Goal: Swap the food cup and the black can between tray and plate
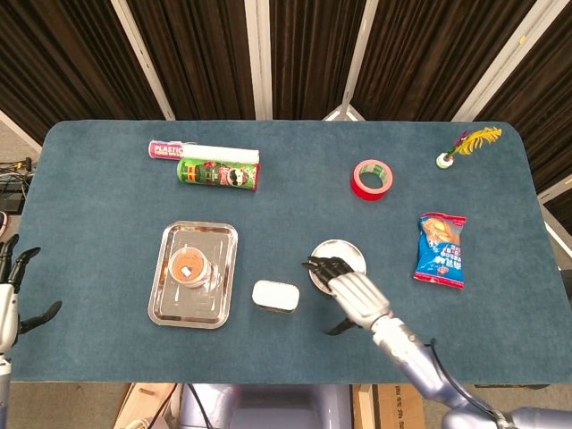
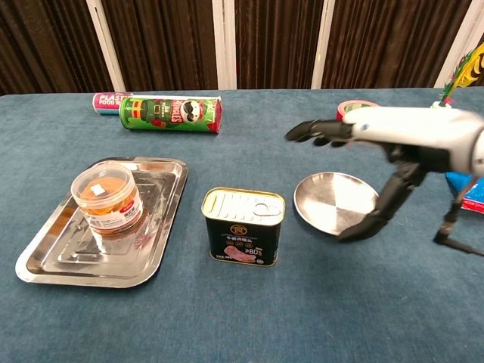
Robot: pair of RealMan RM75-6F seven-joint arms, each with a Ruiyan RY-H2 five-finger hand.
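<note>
The right robot hand, fingers spread and empty, hovers over the plate; the black can stands just to its left, nearer than the left robot hand.

Food cup in tray; black can between tray and plate.

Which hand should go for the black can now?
Right. The right hand hovers open over the plate, beside the black can. The left hand is off at the table's left edge.
</note>
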